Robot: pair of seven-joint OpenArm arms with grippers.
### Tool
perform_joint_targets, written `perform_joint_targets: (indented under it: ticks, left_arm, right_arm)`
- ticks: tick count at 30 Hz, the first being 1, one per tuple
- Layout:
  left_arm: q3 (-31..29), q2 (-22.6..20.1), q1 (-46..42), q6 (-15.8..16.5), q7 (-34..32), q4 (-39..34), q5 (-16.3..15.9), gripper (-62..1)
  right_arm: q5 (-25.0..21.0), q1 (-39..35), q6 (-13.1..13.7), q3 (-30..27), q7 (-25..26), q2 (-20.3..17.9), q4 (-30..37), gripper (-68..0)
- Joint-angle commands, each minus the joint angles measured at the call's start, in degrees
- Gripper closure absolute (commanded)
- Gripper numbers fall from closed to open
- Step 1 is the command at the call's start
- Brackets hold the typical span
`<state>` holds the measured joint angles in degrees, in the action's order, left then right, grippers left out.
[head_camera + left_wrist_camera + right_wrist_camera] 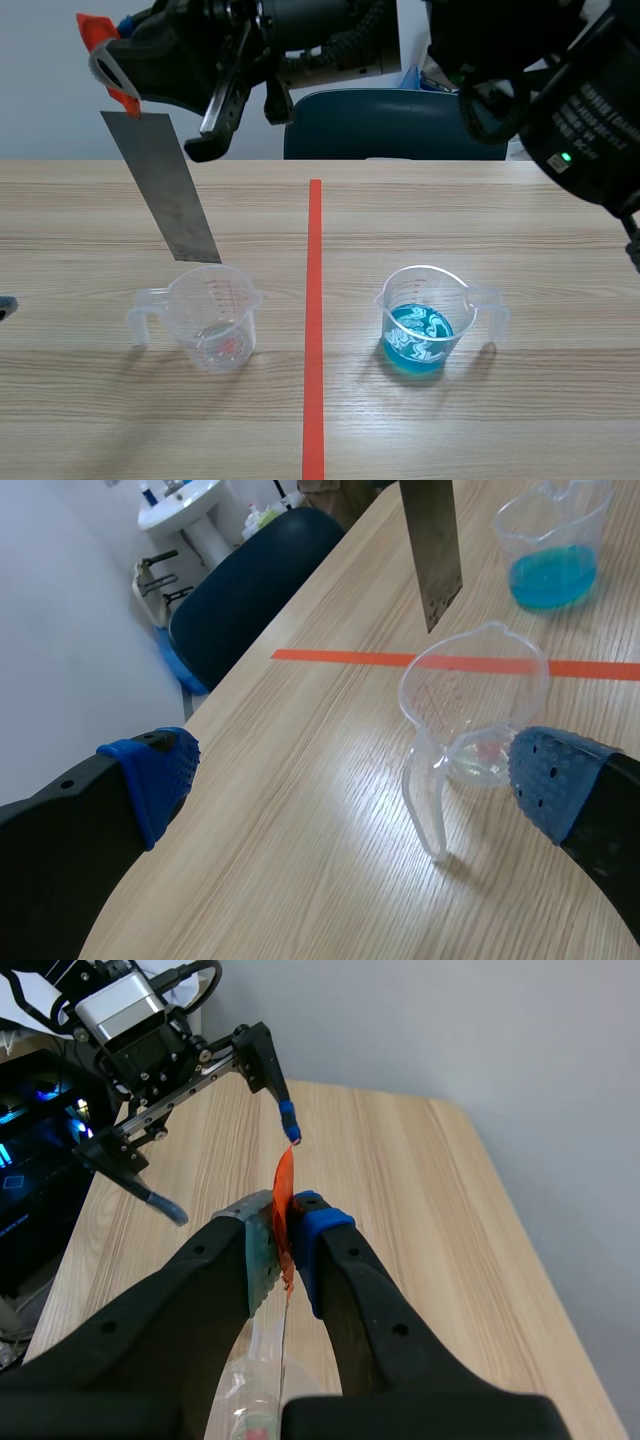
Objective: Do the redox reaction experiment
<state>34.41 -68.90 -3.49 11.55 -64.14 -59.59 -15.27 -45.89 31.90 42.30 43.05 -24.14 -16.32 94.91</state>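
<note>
The left gripper [350, 775] stood with its fingers wide apart, off to the left of the clear plastic measuring cup [475, 705], whose red graduation marks were too small to read. The right gripper [283, 1235] was clamped on the orange piece at the top of the flat grey metal strip [165, 190], which hung tilted above that cup's rim. Across the tape line stood a second clear cup of blue liquid [425, 322].
</note>
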Motion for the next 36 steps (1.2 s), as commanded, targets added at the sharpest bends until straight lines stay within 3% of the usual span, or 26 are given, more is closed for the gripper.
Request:
perform_joint_targets:
  ticks: [1, 15, 36]
  left_arm:
    - [-0.5, -0.5, 0.2, 0.0, -1.6, -0.2, -0.6, -62.3]
    - [-0.5, -0.5, 0.2, 0.6, -5.1, 1.6, -0.6, -62.3]
    - [-0.5, -0.5, -0.2, 0.6, -4.9, 1.6, -0.6, -62.3]
  right_arm:
    - [-0.6, 1.6, 0.4, 0.2, 0.8, 0.3, 0.7, -1.1]
    - [-0.7, 1.4, 0.4, 0.2, -0.2, 0.7, 0.7, -1.1]
    - [-0.7, -0.6, 0.4, 0.2, 0.0, 0.8, 0.7, -1.1]
